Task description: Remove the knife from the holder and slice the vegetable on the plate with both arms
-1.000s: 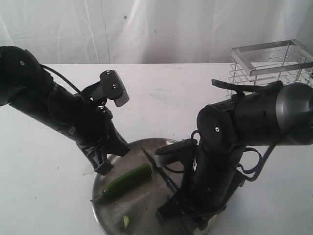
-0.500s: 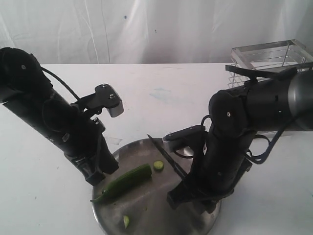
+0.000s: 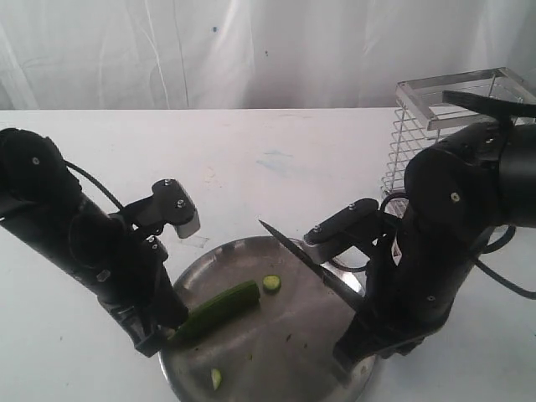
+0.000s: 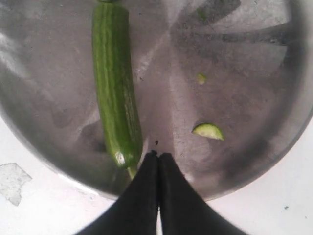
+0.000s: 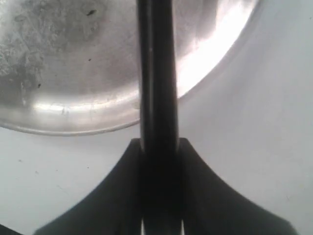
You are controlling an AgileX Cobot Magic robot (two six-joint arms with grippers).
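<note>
The right hand (image 5: 156,147) pinches the stiff knife (image 3: 306,264) by its handle. The left hand (image 4: 157,159), pressed together and empty, sits by the glossy, probably slippery vegetable (image 4: 115,83), best pinned near its stem.

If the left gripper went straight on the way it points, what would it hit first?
Probably the plate: the shut left gripper aims at bare metal just beside the vegetable, near its stem end, though depth is unclear.

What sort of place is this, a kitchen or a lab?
Probably a robot test bench, not a kitchen: white table, white curtain behind, and two black robot arms with a knife above a steel plate holding a vegetable.
</note>
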